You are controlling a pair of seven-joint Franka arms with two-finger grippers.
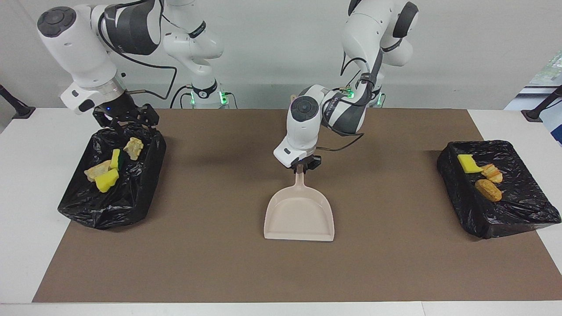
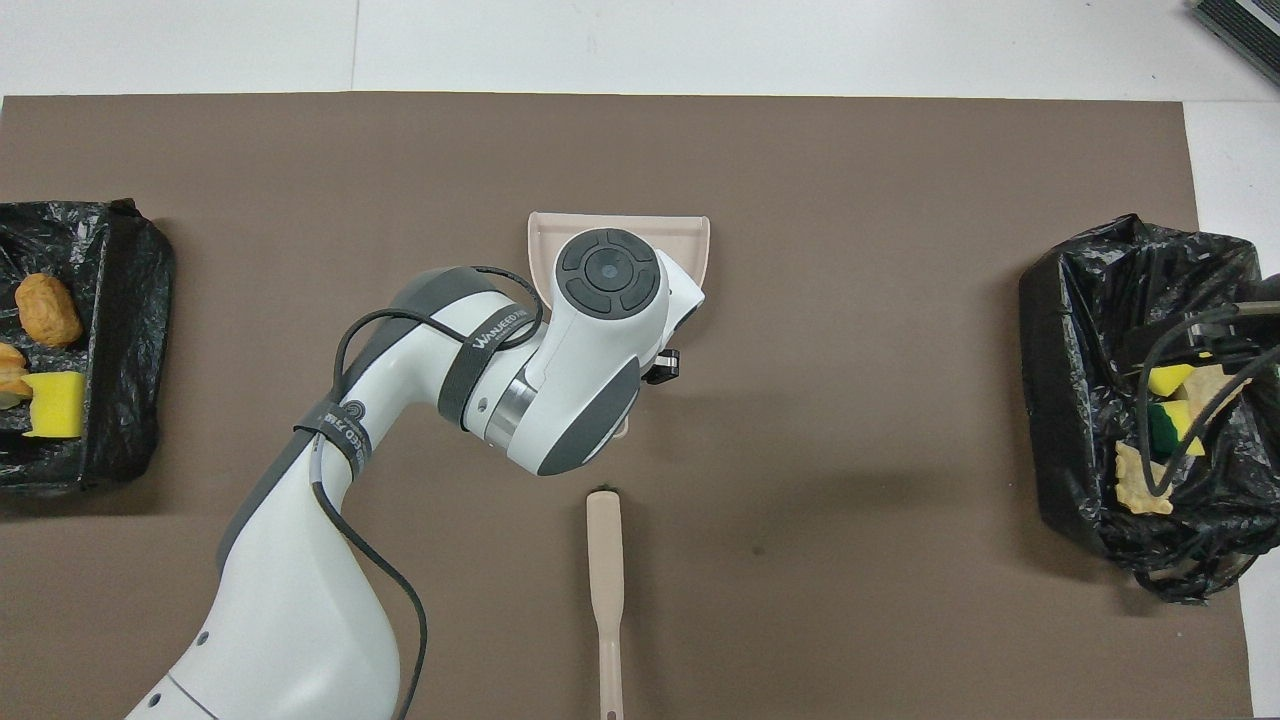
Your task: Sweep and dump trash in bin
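The beige dustpan (image 1: 298, 215) lies flat on the brown mat at mid-table; only its edge (image 2: 545, 235) shows in the overhead view. My left gripper (image 1: 300, 166) is opening at its handle; from overhead my own arm hides it. My right gripper (image 1: 127, 119) hangs over the black-lined bin (image 1: 131, 197) at the right arm's end. That bin holds yellow sponge chunks (image 1: 106, 180) and a pale lump (image 1: 133, 148). The bin (image 1: 505, 215) at the left arm's end holds a yellow sponge (image 1: 469, 163) and bread-like pieces (image 1: 488, 189). No trash lies on the mat.
The beige brush (image 2: 605, 590) lies on the mat, nearer the robots than the dustpan, handle toward the robots. The brown mat (image 1: 395, 263) covers most of the white table. The right arm's cables (image 2: 1190, 350) hang over its bin (image 2: 1070, 300).
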